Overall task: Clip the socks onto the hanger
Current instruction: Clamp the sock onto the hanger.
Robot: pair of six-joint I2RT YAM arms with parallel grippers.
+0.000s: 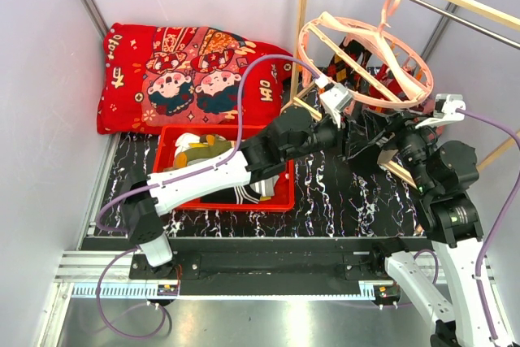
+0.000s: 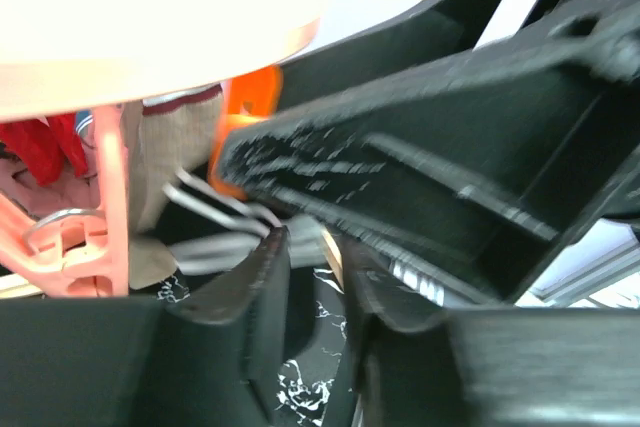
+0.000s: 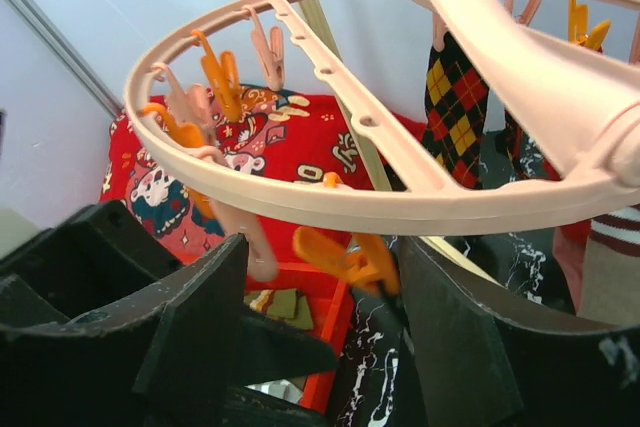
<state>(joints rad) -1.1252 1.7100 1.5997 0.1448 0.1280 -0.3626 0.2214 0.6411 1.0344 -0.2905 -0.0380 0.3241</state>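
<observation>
The pale-pink ring hanger (image 1: 366,46) hangs by its hook at the back right. It fills the top of the right wrist view (image 3: 400,202) and the left wrist view (image 2: 150,37). An argyle sock (image 3: 455,97) and other socks hang clipped on it. My left gripper (image 1: 345,129) is under the ring's near rim, its jaws slightly open and opening. My right gripper (image 1: 367,132) is right beside it, open (image 3: 330,267), with its fingers on either side of an orange clip (image 3: 355,262).
A red basket (image 1: 280,201) with more socks (image 1: 203,152) sits on the black marbled table under my left arm. The big red cartoon cushion (image 1: 187,79) lies at the back left. Wooden rack poles (image 1: 303,14) stand by the hanger. White walls close in both sides.
</observation>
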